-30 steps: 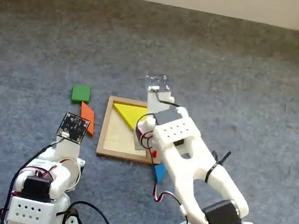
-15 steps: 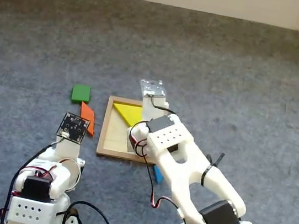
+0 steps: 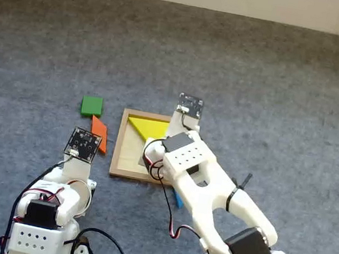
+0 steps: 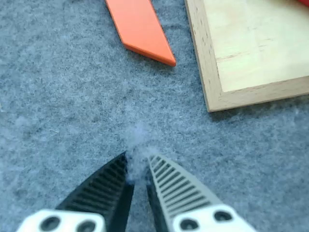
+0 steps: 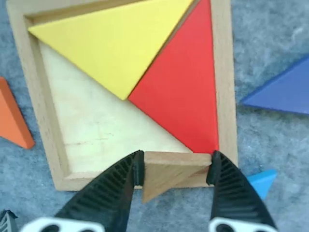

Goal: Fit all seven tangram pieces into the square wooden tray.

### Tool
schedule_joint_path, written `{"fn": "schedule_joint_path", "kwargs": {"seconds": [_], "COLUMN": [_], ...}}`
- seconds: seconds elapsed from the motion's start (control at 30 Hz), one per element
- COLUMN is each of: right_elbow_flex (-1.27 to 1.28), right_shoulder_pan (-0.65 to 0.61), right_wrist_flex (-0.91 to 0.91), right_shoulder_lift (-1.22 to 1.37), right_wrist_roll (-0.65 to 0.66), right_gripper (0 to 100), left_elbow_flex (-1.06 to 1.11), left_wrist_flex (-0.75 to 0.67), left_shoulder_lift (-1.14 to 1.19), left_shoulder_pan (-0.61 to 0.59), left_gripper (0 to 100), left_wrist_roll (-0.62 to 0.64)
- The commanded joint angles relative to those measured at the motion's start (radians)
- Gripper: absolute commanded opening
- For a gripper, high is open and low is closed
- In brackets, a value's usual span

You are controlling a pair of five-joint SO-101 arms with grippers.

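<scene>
Right pincer (image 5: 175, 169) clamped on tan triangle (image 5: 166, 178), held over tray (image 5: 224, 72) rim beside red triangle (image 5: 183, 96), likely to slot into the bare floor; left pincer (image 4: 137, 169) together, idle near orange piece (image 4: 140, 29)

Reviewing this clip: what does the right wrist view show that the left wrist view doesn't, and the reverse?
Right wrist view, not the left: the right tool shut on a plain wooden triangle over the rim of the wooden tray, the yellow triangle lying in it, a dark blue piece and a light blue piece on the carpet.
Left wrist view, not the right: the left tool, shut with nothing in it.
Shared: the wooden tray, the carpet, the orange piece beside the tray, and the red triangle, just a sliver in the left wrist view.
</scene>
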Motion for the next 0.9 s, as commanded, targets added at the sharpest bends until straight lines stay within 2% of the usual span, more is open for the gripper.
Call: {"fn": "schedule_joint_path", "kwargs": {"seconds": [0.0, 0.17, 0.37, 0.5, 0.73, 0.8, 0.87], "right_elbow_flex": [-0.008, -0.012, -0.004, -0.005, -0.005, -0.002, -0.002], "right_shoulder_pan": [-0.012, -0.012, -0.067, -0.093, -0.035, -0.021, -0.008], "right_wrist_flex": [-0.016, -0.016, -0.016, -0.012, -0.008, -0.008, -0.010], "right_shoulder_lift": [-0.050, -0.050, -0.050, -0.059, -0.081, -0.119, -0.153], "right_wrist_roll": [-0.029, -0.029, -0.029, -0.029, -0.021, -0.021, -0.020], "right_gripper": [19.5, 20.7, 33.6, 33.6, 33.4, 30.8, 23.8], "left_elbow_flex": [0.019, 0.019, 0.019, 0.019, 0.019, 0.019, 0.019], "left_wrist_flex": [0.006, 0.006, 0.006, 0.006, 0.006, 0.006, 0.006], "left_shoulder_lift": [-0.050, -0.050, -0.050, -0.050, -0.050, -0.050, -0.050], "left_shoulder_pan": [-0.008, -0.008, -0.008, -0.008, -0.008, -0.008, -0.008], "left_gripper": [1, 1, 1, 1, 1, 1, 1], "left_wrist_roll": [-0.008, -0.008, -0.008, -0.008, -0.008, -0.008, -0.008]}}
